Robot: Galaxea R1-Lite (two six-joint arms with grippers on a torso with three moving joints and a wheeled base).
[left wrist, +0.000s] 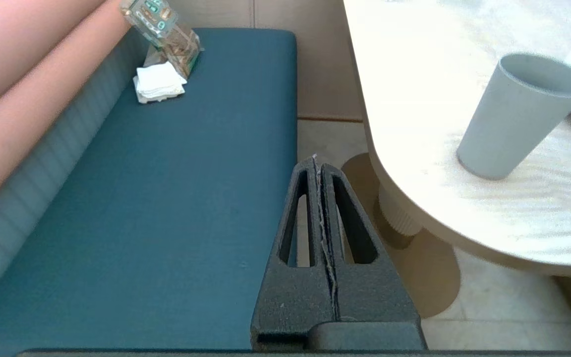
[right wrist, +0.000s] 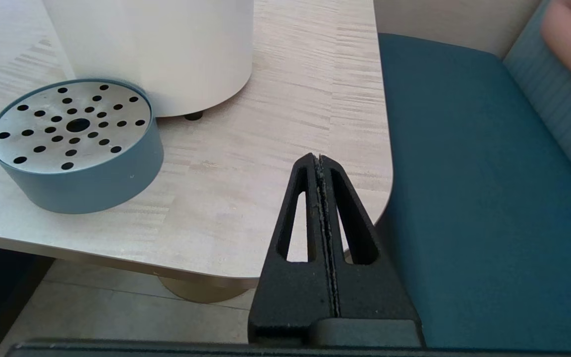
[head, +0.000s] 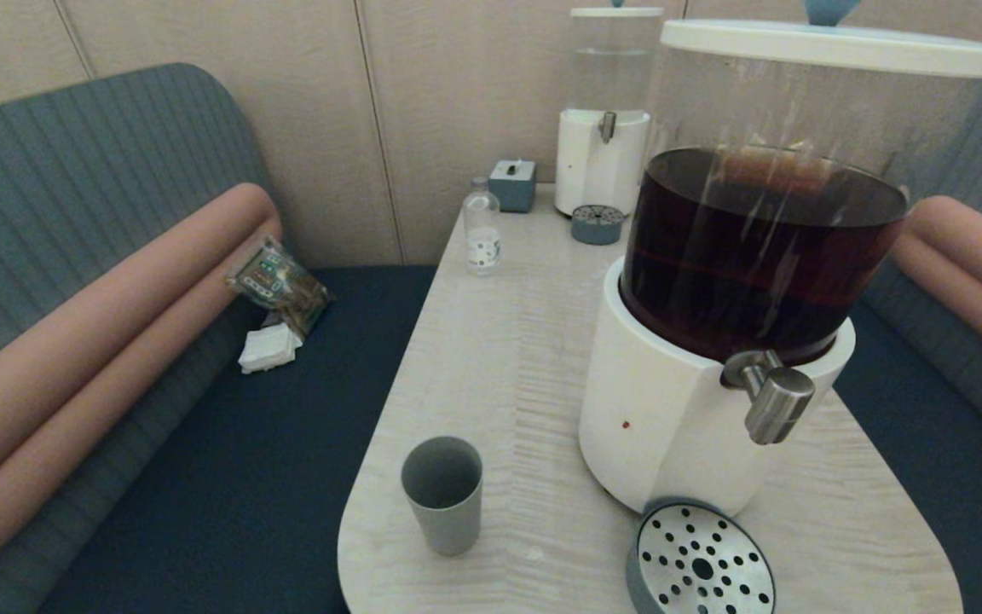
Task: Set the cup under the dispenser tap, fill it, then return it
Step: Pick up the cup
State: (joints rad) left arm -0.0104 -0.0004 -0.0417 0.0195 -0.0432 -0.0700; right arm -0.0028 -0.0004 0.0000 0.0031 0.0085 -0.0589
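Observation:
The grey-green cup (head: 442,495) stands upright and empty near the table's front left corner, also seen in the left wrist view (left wrist: 521,115). The steel dispenser tap (head: 771,396) juts from the white base of the big dispenser (head: 670,418) holding dark brown liquid. Below the tap sits a round perforated drip tray (head: 702,561), also in the right wrist view (right wrist: 75,144). My left gripper (left wrist: 317,161) hangs shut and empty off the table's left side, short of the cup. My right gripper (right wrist: 317,159) is shut and empty by the table's front right corner. Neither arm shows in the head view.
A small clear bottle (head: 482,228), a grey box (head: 512,185) and a smaller clear-liquid dispenser (head: 606,119) with its own drip tray (head: 597,224) stand at the table's far end. Blue bench seats (left wrist: 156,198) flank the table; a snack packet (head: 278,281) and napkins lie on the left one.

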